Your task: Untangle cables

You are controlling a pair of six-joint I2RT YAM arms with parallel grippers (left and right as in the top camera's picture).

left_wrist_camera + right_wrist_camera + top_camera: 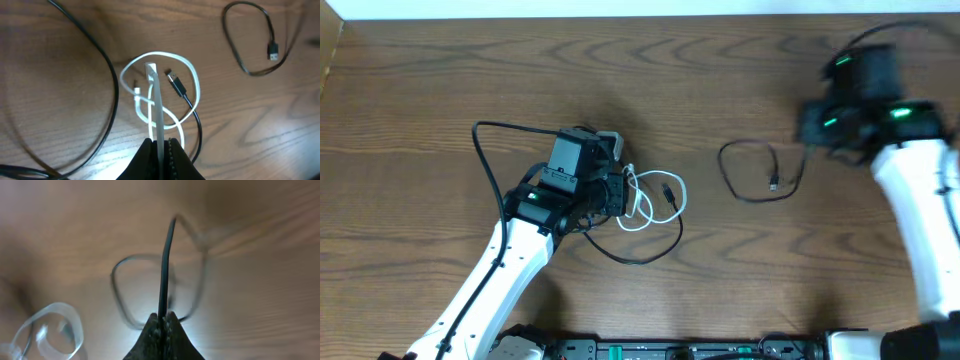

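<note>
From above, the left arm (510, 250) hides its own claw, and the right one is only a blur. The wrist views settle it. The left gripper (160, 147) is pinched tight on a strand of the white cable (154, 95). That strand runs straight out from the fingertips, and its loops lie flat on the table (420, 60) just beyond. The right gripper (162, 320) is likewise closed on the black cable (165, 265). Its strand points straight ahead, with the blurred loop spread beyond, apart from the white one.
</note>
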